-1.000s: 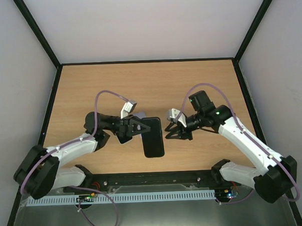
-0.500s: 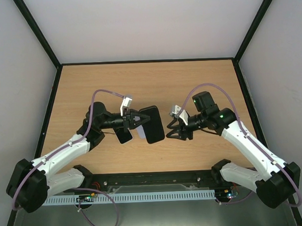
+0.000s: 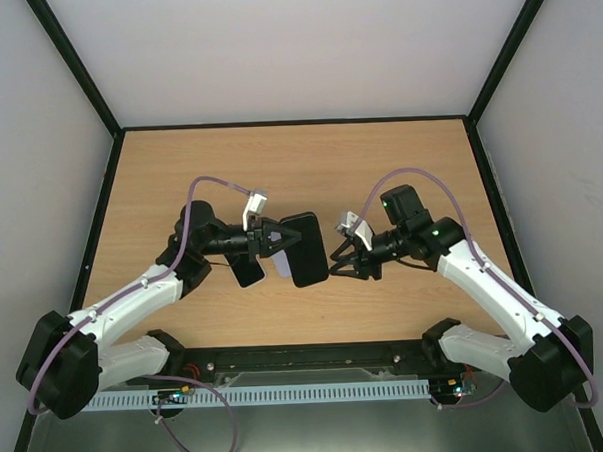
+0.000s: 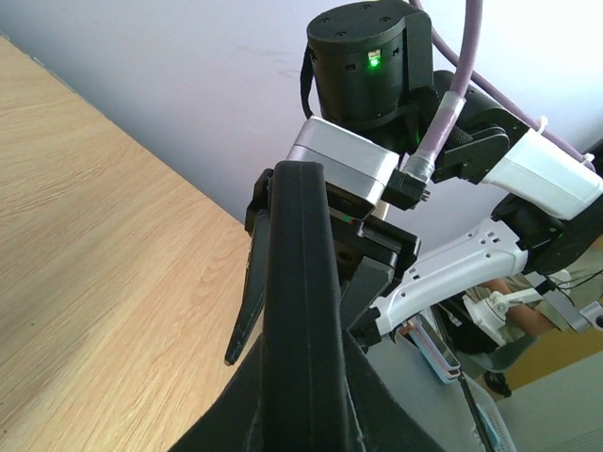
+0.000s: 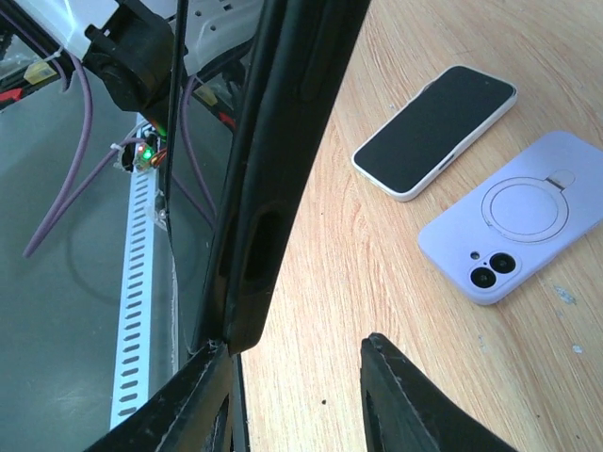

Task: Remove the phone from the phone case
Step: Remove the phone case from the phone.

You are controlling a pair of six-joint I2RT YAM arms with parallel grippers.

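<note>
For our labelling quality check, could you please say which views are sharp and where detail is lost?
Top external: evenly lit, sharp; the black phone case in the left hand reads as a featureless dark shape. Left wrist: that case, edge-on, is slightly soft; the right arm behind is crisp. Right wrist: its near edge blurs, while the lilac case and white-edged phone are sharp.

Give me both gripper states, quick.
Left gripper: closed, holding the black phone case.
Right gripper: open, at the case's edge.
</note>
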